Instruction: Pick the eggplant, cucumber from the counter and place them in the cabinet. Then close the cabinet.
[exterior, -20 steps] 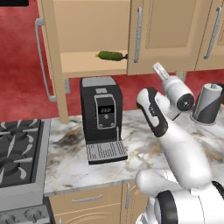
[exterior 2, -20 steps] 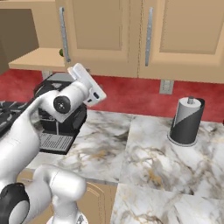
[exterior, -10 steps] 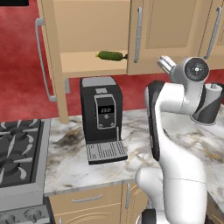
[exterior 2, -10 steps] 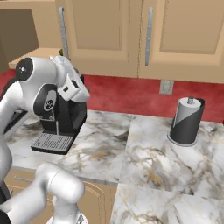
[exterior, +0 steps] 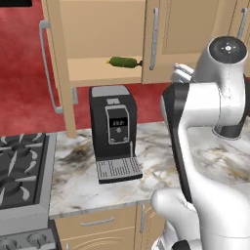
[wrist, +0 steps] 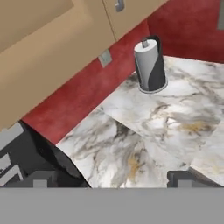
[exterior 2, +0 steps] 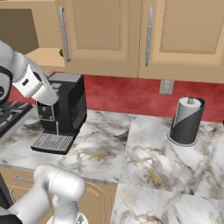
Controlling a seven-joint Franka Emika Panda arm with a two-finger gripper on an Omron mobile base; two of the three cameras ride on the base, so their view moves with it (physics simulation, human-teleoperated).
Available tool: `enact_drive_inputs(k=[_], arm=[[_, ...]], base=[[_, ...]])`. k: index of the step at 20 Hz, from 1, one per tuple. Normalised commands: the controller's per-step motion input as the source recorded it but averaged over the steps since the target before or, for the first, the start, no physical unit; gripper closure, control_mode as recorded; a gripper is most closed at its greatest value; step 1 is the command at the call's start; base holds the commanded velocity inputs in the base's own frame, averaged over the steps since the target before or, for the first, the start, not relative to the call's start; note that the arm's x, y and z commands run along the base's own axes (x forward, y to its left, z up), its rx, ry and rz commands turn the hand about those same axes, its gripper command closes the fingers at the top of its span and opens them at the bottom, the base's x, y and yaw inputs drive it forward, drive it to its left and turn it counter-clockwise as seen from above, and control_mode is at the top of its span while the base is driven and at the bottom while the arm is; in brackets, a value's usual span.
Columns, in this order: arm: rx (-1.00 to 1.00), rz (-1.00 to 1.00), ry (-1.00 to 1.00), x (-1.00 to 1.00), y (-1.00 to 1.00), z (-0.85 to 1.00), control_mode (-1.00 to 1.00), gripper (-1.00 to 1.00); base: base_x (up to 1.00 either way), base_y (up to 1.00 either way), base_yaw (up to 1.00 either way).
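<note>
— How many green veggies are sitting up on the shelf?
— One cucumber [exterior: 123,62] is lying in the cabinet [exterior: 105,72].
— How many coffee machines are standing on the counter [exterior 2: 144,153]?
— One black coffee machine [exterior: 114,132] is standing there.
— And paper rolls?
— One paper towel roll [exterior 2: 187,121] is standing in its dark holder.
— How many long silver handles are showing on the doors?
— Two handles [exterior 2: 149,36] are showing from the right side.
— How many stoves?
— One stove [exterior: 22,183] is sitting at the left.
</note>
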Motion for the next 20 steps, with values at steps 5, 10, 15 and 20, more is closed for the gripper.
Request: enact_drive_inputs(k=[5,10,15,20], arm=[[-0.23,0.2,-0.14,-0.65,0.68,0.0,-1.0,-1.0],[-0.34,0.26,-0.2,-0.48,0.67,0.01,-1.0,-1.0],[-0.4,0.16,-0.23,-0.55,0.59,0.14,-1.0,-1.0],[-0.47,0.11,-0.09,-0.46,0.89,0.05,-1.0,-1.0]], base=[[0.0,0.0,0.0],[0.0,0.0,0.0],[0.0,0.0,0.0],[0.0,0.0,0.0]])
